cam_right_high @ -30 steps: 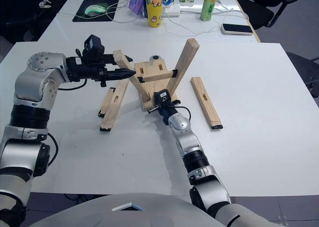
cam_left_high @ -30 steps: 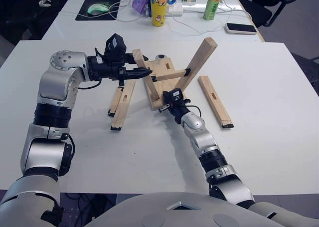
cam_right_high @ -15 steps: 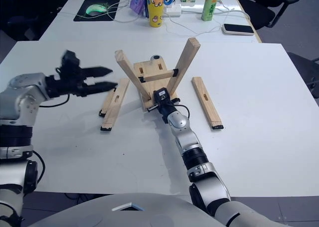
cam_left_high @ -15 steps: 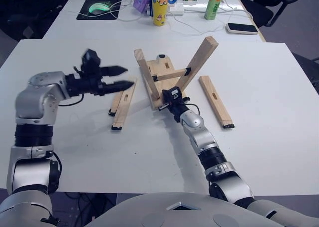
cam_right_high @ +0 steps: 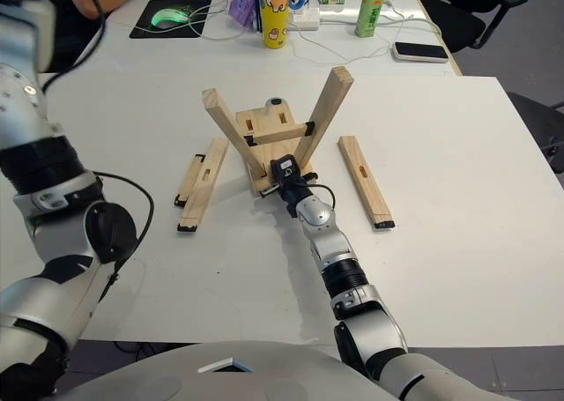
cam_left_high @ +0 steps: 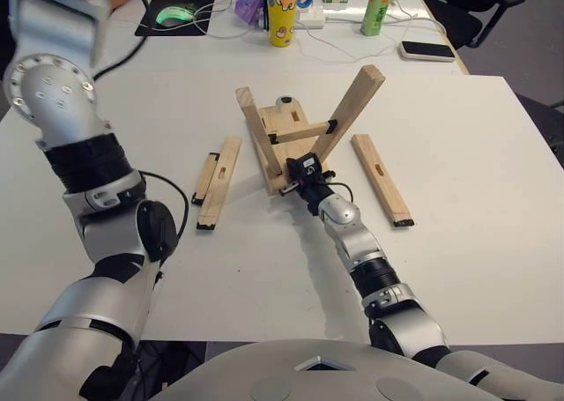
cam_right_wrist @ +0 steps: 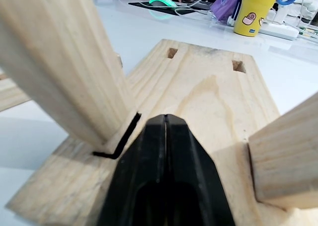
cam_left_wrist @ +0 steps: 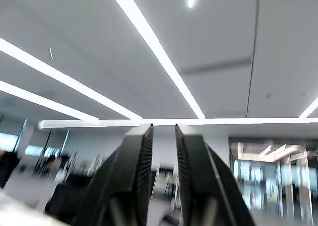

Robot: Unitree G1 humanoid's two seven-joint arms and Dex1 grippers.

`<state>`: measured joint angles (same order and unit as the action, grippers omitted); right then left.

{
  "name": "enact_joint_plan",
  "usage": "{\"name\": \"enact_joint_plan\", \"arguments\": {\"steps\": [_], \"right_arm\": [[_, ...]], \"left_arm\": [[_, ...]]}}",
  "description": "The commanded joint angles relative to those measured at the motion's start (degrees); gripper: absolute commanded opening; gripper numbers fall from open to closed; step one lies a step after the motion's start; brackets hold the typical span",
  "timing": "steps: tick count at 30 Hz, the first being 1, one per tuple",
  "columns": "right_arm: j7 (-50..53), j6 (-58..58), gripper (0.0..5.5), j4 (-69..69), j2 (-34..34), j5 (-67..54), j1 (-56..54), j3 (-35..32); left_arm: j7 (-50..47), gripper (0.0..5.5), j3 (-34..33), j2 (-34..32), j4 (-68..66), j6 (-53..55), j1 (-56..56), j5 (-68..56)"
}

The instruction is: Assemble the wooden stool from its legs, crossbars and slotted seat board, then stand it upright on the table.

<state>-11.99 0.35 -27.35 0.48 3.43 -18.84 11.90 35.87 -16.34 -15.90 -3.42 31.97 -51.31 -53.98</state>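
We see the seat board (cam_left_high: 295, 119) lying on the table (cam_left_high: 458, 137), with two legs (cam_left_high: 352, 110) standing up from it in a V and a crossbar (cam_left_high: 300, 135) between them. The right gripper (cam_right_wrist: 166, 121) is at the board's near edge, fingers closed together on nothing. The left gripper (cam_left_wrist: 164, 131) is well away from the board, aimed at the ceiling, with a narrow gap between its fingers. A loose bar (cam_left_high: 381, 179) lies right of the board and a loose pair (cam_left_high: 220, 182) lies left of it.
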Motion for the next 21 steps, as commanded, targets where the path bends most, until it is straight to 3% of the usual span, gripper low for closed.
{"name": "enact_joint_plan", "arguments": {"steps": [1, 4, 11, 17, 21], "right_arm": [[-0.58, 6.96, 0.00, -8.19, -0.68, 1.82, 6.89, 1.79], [-0.37, 7.27, 0.00, -7.74, -0.59, 1.68, 7.13, 1.51], [0.08, 7.42, 0.00, -8.34, -0.83, 1.06, 7.54, 0.41], [0.17, 7.04, 0.00, -8.13, -1.43, 0.93, 8.00, -0.15], [0.09, 6.40, 0.00, -8.53, -1.93, 0.95, 8.20, -0.42]], "left_arm": [[-0.85, 0.24, 41.11, -8.88, -2.31, 7.79, 28.79, 28.17], [-5.52, 0.03, 35.53, -6.01, -3.46, 3.87, 30.06, 30.16], [-18.39, 0.03, 13.40, 5.65, 1.10, -11.30, 10.50, 22.05], [-21.02, 0.03, -1.73, 0.95, 13.31, -12.24, -4.92, 7.27], [-22.49, 0.03, -5.55, -0.63, 16.63, -8.16, -11.10, -5.01]]}}
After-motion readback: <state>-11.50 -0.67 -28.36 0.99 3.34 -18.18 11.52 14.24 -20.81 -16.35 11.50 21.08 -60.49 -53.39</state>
